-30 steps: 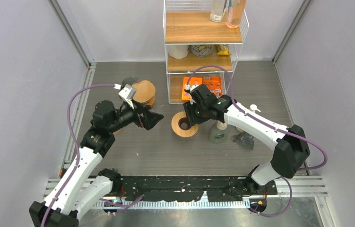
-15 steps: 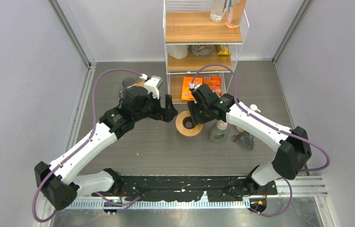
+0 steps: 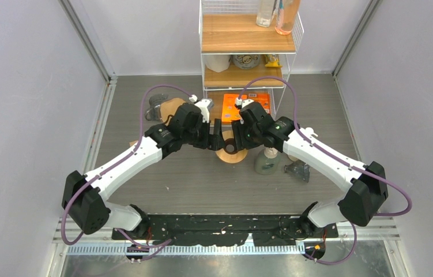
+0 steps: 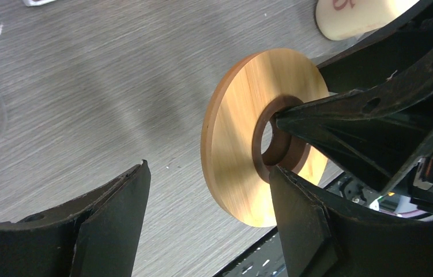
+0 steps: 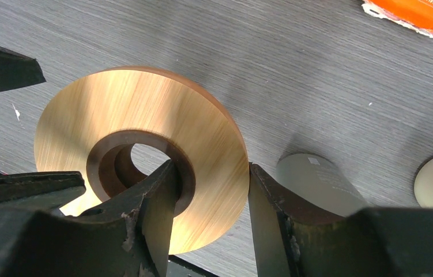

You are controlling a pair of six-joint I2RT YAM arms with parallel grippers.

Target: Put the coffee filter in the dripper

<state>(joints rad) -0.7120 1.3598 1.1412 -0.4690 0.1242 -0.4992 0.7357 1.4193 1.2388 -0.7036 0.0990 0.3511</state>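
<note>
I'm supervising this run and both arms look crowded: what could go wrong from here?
1. The open left gripper and the right gripper are nearly finger to finger at the round wooden dripper ring; they could collide.
2. The right gripper pinches the ring on one side only, one finger through its hole; it may tilt or slip.
3. The left gripper is empty; the stack of brown paper filters lies behind it.
</note>
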